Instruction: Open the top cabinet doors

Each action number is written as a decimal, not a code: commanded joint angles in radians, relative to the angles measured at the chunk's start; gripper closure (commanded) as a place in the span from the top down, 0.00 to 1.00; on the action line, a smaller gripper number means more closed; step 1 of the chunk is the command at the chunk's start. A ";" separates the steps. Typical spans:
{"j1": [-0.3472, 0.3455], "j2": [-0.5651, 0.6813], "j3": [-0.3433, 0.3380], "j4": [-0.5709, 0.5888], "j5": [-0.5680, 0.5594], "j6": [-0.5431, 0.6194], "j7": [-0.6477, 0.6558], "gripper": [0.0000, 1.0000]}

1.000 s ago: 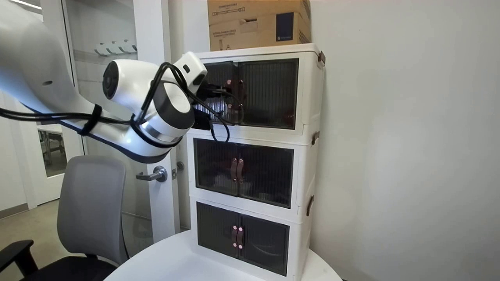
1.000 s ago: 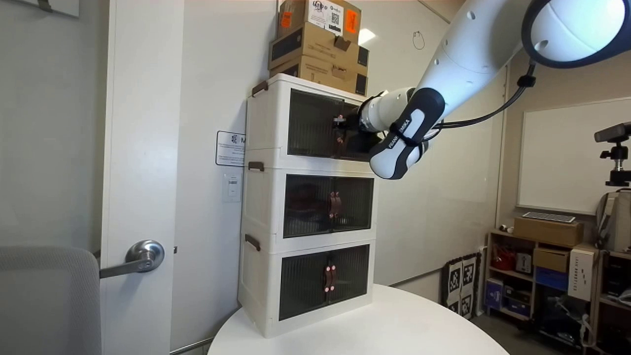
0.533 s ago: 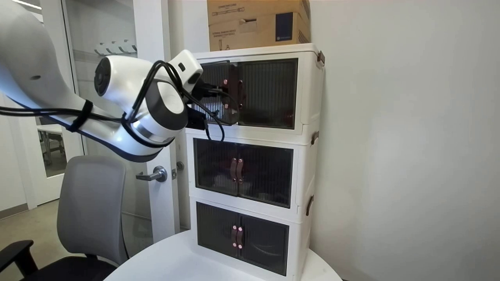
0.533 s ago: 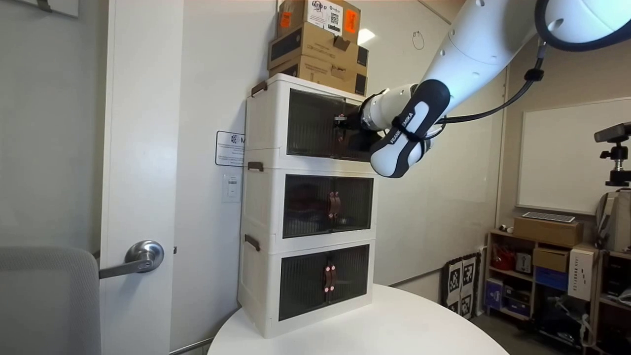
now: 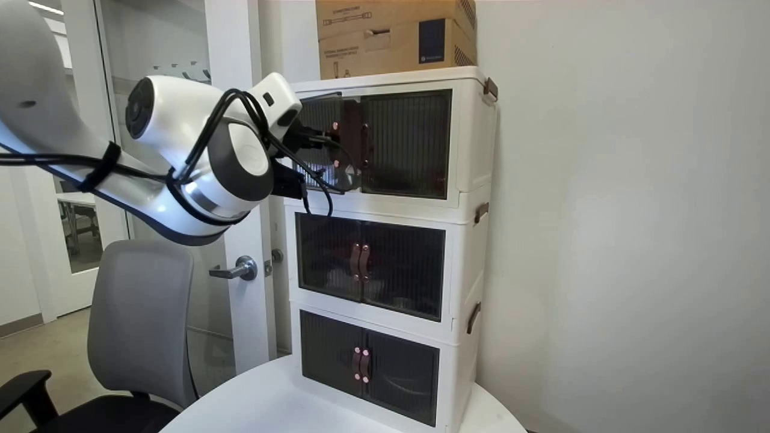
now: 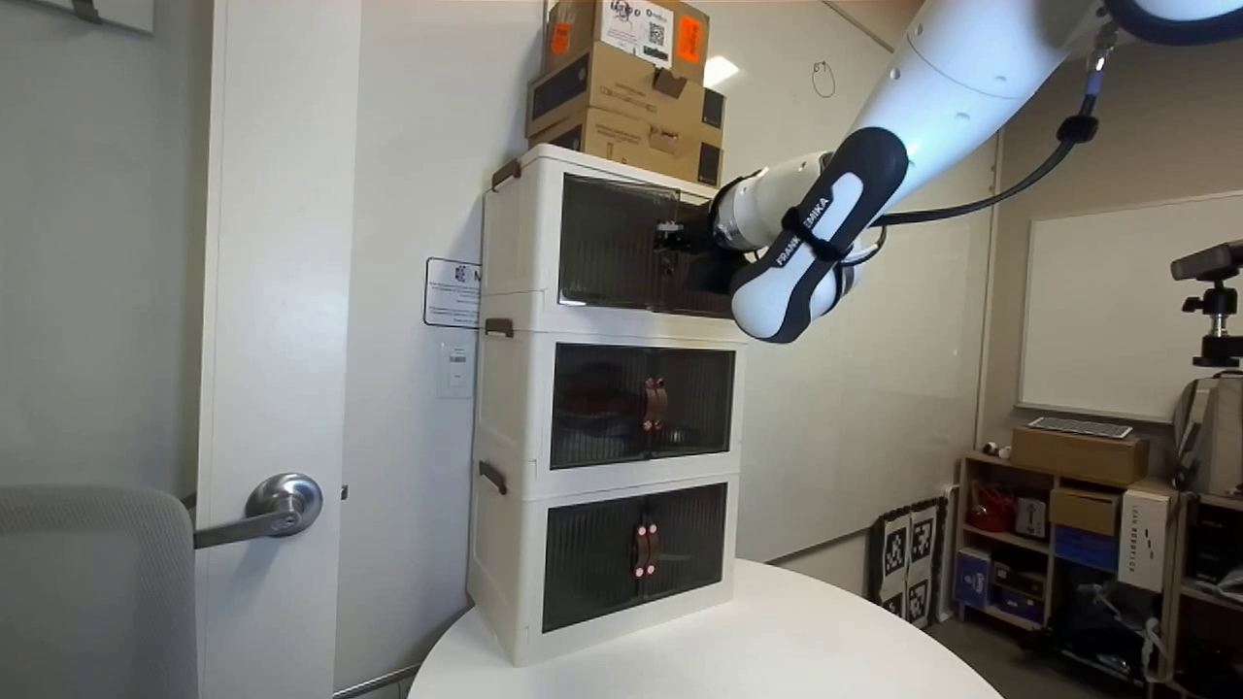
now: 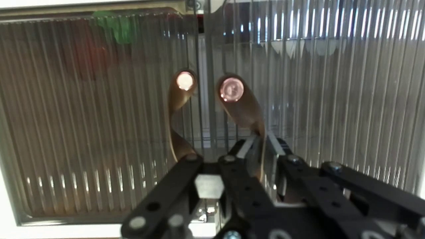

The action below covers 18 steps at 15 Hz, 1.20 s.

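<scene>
The top cabinet doors are dark translucent ribbed panels on the white cabinet's uppermost tier. The left door [image 5: 320, 111] stands ajar, its inner edge out in front of the right door [image 5: 409, 144]. The left door also shows in an exterior view [image 6: 612, 243]. In the wrist view, upside down, this ajar door [image 7: 332, 99] is on the right and the flush door [image 7: 99, 116] on the left. My gripper [image 7: 261, 142] is shut on the ajar door's brown strap handle [image 7: 244, 109], which bows outward. The gripper [image 6: 668, 236] partly hides the handles in an exterior view.
Cardboard boxes [image 5: 397, 48] sit on the cabinet top. The middle doors [image 5: 409, 264] and bottom doors [image 5: 403, 373] are shut. Black cables [image 5: 328, 192] loop from the wrist before the top tier. The cabinet stands on a round white table [image 6: 757, 650]. A chair [image 5: 141, 319] is beside it.
My arm has drawn back from the cabinet with the handle held. The left top door has swung from nearly flush to ajar. The whole cabinet and its boxes have shifted slightly.
</scene>
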 commanded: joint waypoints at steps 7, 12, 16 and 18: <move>0.124 0.141 0.049 -0.082 -0.148 -0.028 -0.017 0.08; 0.140 0.170 0.086 -0.089 -0.181 -0.064 -0.012 0.57; 0.146 0.183 0.102 -0.096 -0.198 -0.076 -0.015 0.87; 0.143 0.185 0.115 -0.095 -0.209 -0.073 -0.014 1.00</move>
